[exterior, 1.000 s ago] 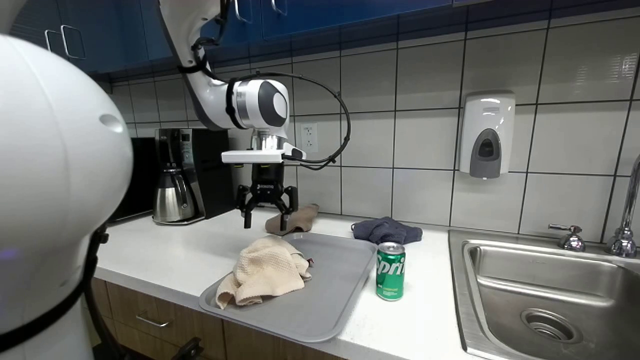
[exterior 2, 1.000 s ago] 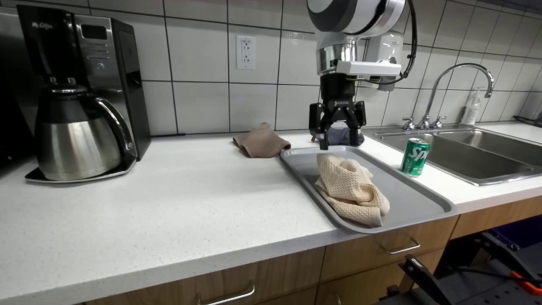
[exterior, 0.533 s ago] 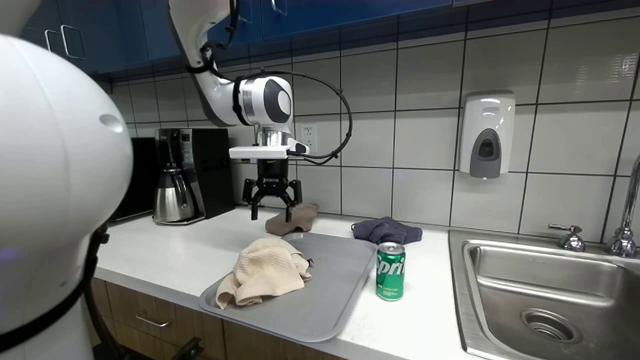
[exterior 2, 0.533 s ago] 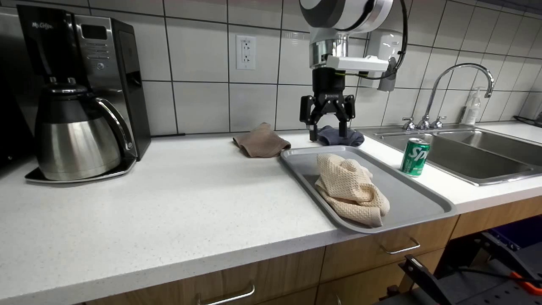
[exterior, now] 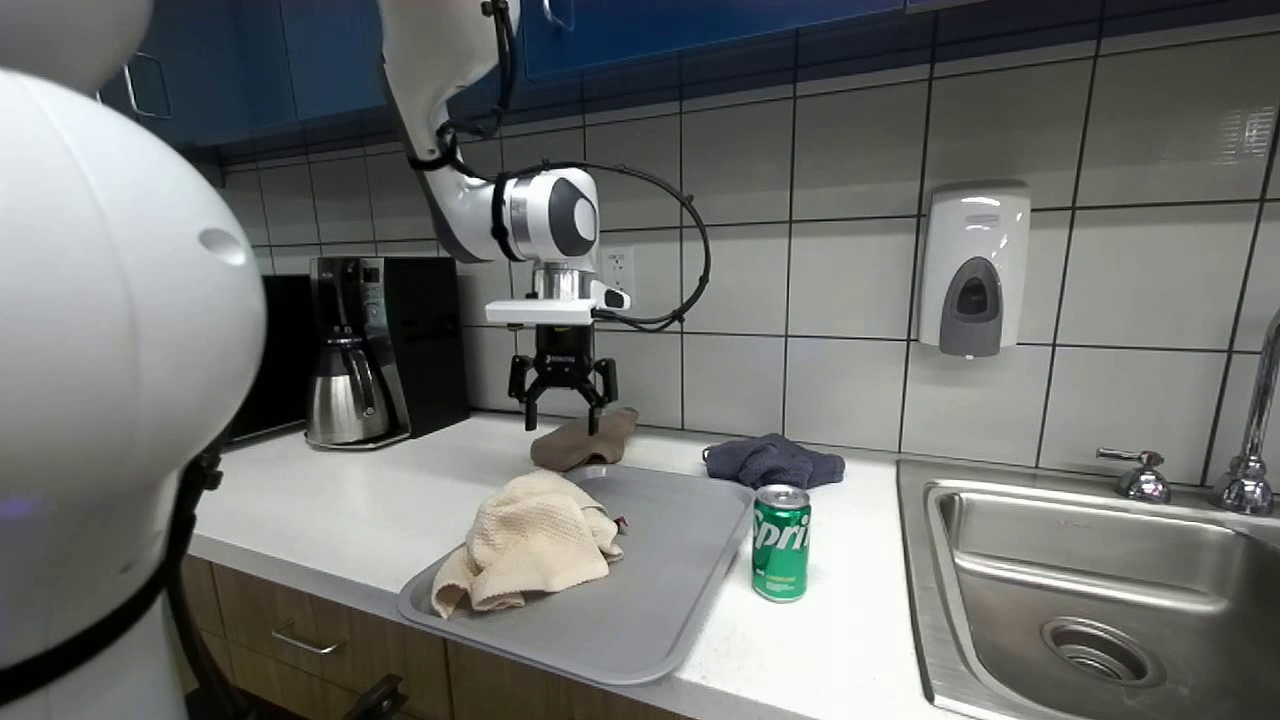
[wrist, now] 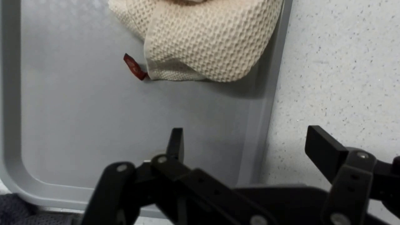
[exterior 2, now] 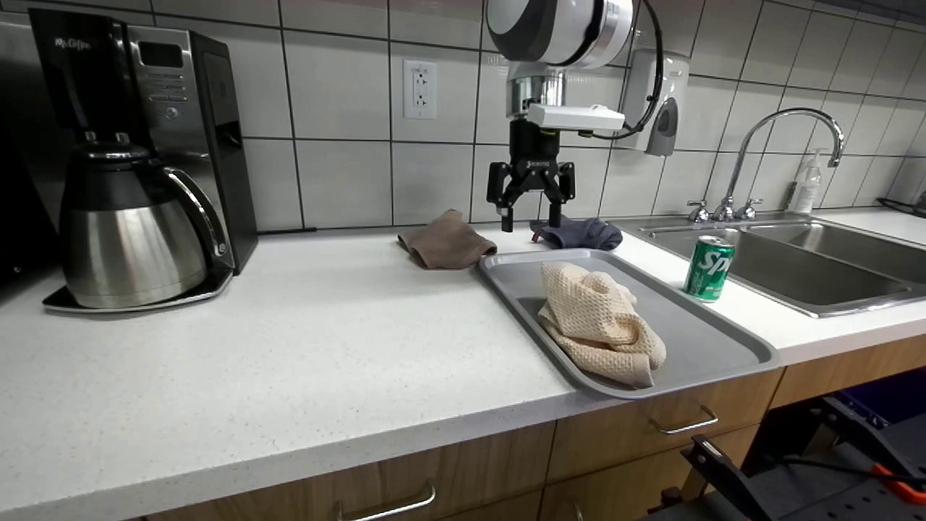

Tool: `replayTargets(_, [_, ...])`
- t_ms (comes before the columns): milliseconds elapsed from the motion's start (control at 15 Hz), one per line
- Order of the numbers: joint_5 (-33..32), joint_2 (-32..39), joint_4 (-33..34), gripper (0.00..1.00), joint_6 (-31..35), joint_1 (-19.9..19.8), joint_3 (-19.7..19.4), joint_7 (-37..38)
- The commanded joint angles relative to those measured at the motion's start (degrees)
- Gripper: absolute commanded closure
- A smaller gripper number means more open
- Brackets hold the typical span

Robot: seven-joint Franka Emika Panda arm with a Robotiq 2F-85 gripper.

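Hovering wide above the grey rectangular plastic tray (wrist: 78, 125), the black two-fingered gripper (wrist: 245, 134) has nothing between its fingers! In the wrist view, from that gap, the crumpled cream waffle-weave cloth (wrist: 212, 43) sits on the tray between eleven and twelve o'clock, a small dark-red piece (wrist: 134, 66) poking out at ten; whether more lies underneath is hidden. I'd want any descent slow and level, minding the raised rim (wrist: 263, 118), which runs between the fingers and could catch one. Around the tray, in an exterior view: rumpled brown cloth (exterior: 580, 448) near twelve, bunched navy cloth (exterior: 775, 463) at two, and the upright green Sprite can (exterior: 781, 550) at three, just beside the rim, easiest to knock.
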Motion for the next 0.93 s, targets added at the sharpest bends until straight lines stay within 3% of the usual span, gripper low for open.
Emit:
replayTargets(0, [0.3, 4.9, 6.5, 0.0, -0.9, -0.5, 0.5, -0.8])
replayTargets(200, [0.5, 7.3, 9.9, 0.0, -1.0, -0.4, 0.6, -0.7])
replayTargets(267, [-0.1, 5.3, 6.4, 0.0, -0.1, -0.2, 0.3, 0.1])
replayTargets(867, [-0.1, 6.9, 8.5, 0.0, -0.1, -0.2, 0.3, 0.1])
